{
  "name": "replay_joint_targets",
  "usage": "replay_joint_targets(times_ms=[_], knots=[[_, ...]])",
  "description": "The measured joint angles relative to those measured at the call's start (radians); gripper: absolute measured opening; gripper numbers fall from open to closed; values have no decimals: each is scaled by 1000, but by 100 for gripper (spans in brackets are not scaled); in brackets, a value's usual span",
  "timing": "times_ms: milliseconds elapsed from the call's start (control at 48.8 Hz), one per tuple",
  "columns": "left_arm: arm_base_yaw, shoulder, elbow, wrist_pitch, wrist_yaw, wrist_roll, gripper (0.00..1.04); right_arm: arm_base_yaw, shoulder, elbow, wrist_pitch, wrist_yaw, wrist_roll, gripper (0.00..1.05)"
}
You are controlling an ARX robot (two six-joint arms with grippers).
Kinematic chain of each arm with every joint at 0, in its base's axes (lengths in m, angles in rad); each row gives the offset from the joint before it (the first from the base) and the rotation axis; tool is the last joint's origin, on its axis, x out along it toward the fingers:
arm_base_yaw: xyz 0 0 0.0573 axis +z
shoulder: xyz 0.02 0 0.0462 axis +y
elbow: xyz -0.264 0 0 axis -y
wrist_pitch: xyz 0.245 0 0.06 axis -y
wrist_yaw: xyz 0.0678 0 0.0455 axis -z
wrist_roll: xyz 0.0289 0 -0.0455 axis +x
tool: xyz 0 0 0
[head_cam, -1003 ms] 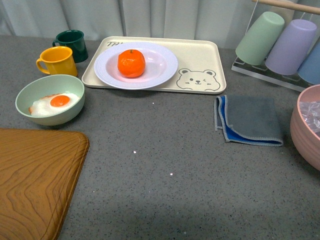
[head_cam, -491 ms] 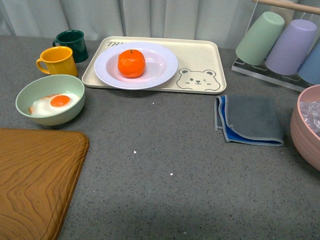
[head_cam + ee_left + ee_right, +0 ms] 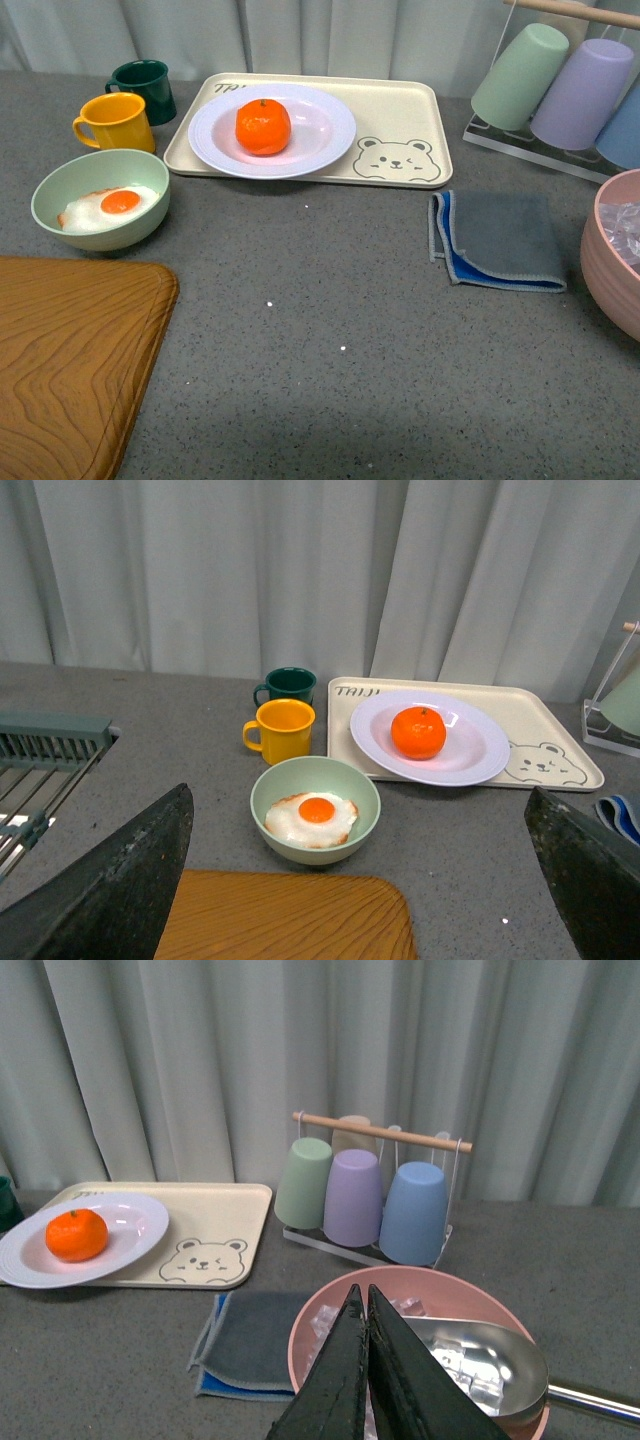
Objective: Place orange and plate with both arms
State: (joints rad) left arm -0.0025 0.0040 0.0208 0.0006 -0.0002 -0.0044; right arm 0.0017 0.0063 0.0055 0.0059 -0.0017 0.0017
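Mugs (image 3: 128,107) and egg bowl (image 3: 100,198) flank the plate (image 3: 320,135).

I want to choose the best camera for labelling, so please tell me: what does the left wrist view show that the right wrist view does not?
Only the left wrist view shows the pale green bowl with a fried egg, the yellow mug and the brown wooden board.

Only the right wrist view shows the pink bowl holding a metal ladle, and three pastel cups on a rack.

Both show the bright orange mandarin in the round white plate on the beige bear-printed tray.
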Motion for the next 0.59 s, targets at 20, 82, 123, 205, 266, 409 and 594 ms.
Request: replay_joint_targets(times_ms=[20, 82, 123, 205, 266, 409, 594], knots=[[0, 0, 0, 0, 0, 0, 98, 0, -1, 0, -1, 0, 0, 1], [0, 0, 0, 0, 0, 0, 98, 0, -1, 0, -4, 0, -1, 5], [0, 0, 0, 0, 0, 0, 98, 0, -1, 0, -4, 0, -1, 10], [0, 0, 0, 0, 0, 0, 98, 0, -1, 0, -4, 0, -1, 22], [0, 0, 0, 0, 0, 0, 98, 0, -2, 0, -4, 0, -1, 31], [0, 0, 0, 0, 0, 0, 98, 0, -2, 0, -4, 0, -1, 56], [0, 0, 0, 0, 0, 0, 98, 0, -2, 0, -4, 0, -1, 90]])
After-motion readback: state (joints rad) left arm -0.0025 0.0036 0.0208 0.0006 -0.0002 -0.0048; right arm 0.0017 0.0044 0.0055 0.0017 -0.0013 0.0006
